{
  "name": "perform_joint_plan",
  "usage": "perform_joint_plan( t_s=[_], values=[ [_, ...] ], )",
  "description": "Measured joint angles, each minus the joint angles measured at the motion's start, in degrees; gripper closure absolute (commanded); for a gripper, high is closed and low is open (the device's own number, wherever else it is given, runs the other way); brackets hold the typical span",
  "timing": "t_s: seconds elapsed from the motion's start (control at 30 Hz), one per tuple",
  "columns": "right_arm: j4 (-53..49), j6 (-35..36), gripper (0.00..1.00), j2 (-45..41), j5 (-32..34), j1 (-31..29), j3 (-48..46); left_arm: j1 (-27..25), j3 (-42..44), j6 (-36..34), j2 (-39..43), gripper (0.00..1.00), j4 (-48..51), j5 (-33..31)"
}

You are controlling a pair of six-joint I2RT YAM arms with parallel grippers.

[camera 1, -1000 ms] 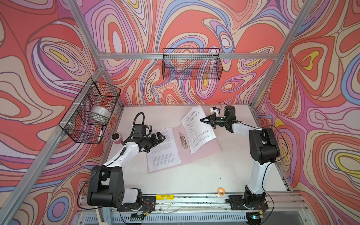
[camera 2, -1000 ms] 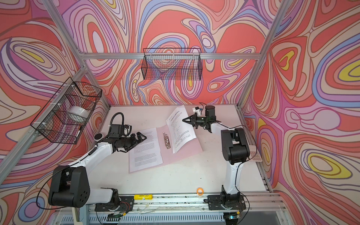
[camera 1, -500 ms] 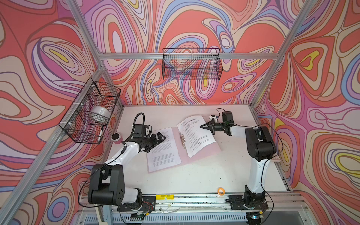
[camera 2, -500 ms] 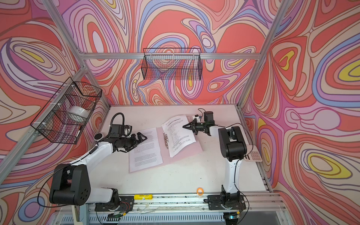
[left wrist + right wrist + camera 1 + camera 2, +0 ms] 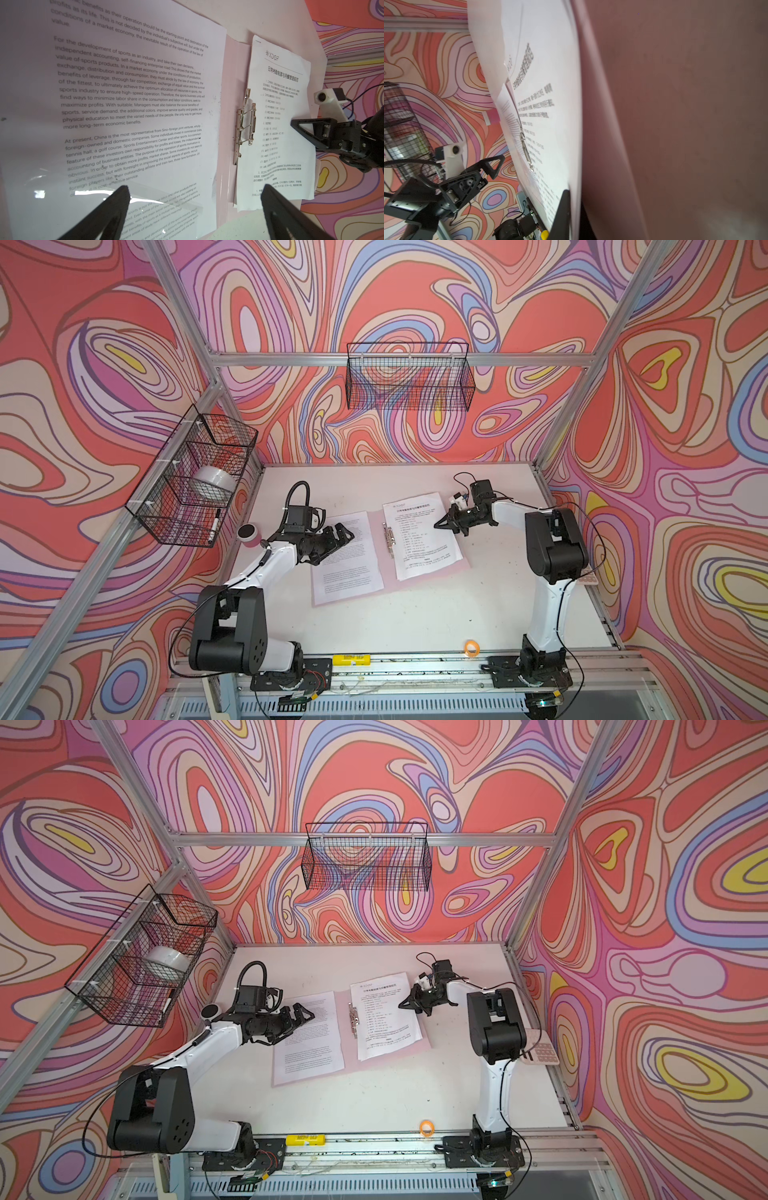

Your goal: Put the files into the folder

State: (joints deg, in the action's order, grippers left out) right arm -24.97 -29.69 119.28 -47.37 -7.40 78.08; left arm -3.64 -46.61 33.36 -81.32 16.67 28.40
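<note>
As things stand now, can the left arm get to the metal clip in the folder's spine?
Probably yes. The left gripper, open, is over the left sheet, near the metal clip, with nothing standing between them. The right gripper pinches the headed sheet at its far edge, away from the clip.

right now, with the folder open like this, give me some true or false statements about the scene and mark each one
1. The folder lies open on the table. True.
2. The left claw is shut on the English sheet. False: it is open above that sheet, holding nothing.
3. The right claw is shut on the edge of the headed sheet. True.
4. The metal clip sits by the folder's spine, between the two sheets. True.
5. The white roll sits in the back basket. False: it sits in the side basket.
</note>
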Motion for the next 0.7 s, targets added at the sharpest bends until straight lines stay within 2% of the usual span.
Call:
perform_joint_plan(
  t_s=[0.27,0.4,0.7],
  values=[
    [-6.8,8.7,1.00,0.0,6.9,-0.6,2.7,0.2,-2.2,-1.7,0.0,0.00,3.8,-5.0],
    [-7.2,10.2,1.00,0.0,8.1,-1.3,2.3,0.8,-3.7,-1.9,0.0,0.00,5.6,-7.6],
    [-7.4,11.5,1.00,0.0,10.3,-3.0,0.4,4.2,-4.2,-1.8,0.0,0.00,9.5,-18.1]
  ],
)
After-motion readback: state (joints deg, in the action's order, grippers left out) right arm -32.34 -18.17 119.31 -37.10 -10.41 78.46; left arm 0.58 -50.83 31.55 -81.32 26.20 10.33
